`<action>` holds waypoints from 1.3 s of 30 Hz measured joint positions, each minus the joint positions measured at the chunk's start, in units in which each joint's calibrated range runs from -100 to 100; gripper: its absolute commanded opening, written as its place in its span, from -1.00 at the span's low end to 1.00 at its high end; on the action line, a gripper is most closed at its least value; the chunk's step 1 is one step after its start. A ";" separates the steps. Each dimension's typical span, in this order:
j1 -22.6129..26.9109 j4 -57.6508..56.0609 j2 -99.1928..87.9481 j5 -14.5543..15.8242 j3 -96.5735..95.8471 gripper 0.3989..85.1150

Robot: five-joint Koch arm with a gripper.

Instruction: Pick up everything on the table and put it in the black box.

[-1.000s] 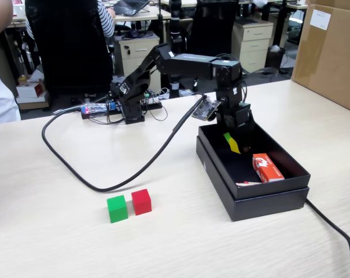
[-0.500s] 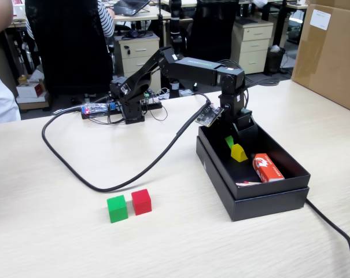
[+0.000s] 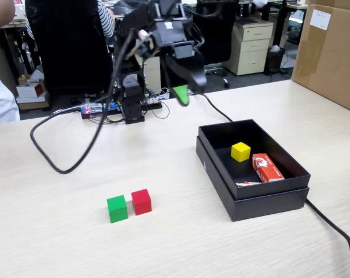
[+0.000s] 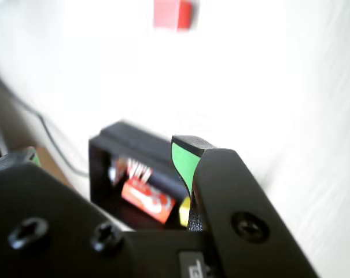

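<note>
Three cubes are in sight in the fixed view, one of each colour: one yellow cube [image 3: 240, 152] lies on the floor of the black box [image 3: 215, 162], just beside the one red-and-white packet [image 3: 267, 167] that lies flat in the same box, while one green cube [image 3: 117, 208] and one red cube [image 3: 141, 201] sit on the table [image 3: 59, 231] side by side, touching or nearly so, well apart from the box to its left. The single arm is raised high above the table's far side, and its gripper [image 3: 183, 92] hangs in the air with one green-padded tip pointing down; it holds nothing, but how wide the jaws stand I cannot tell, since only one tip shows clearly. The wrist view is blurred: it shows that green pad, the box with packet and a sliver of yellow, and one red cube [image 4: 172, 14] far off. One black cable [image 3: 76, 165] loops across the tabletop, and one brown carton [image 3: 328, 52] stands at the right edge.
</note>
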 measured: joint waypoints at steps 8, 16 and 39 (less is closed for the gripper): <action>-8.25 0.00 -0.65 -3.66 -11.41 0.16; -10.26 2.32 15.15 -4.15 -6.12 0.16; -11.48 2.71 63.56 -4.79 24.37 0.12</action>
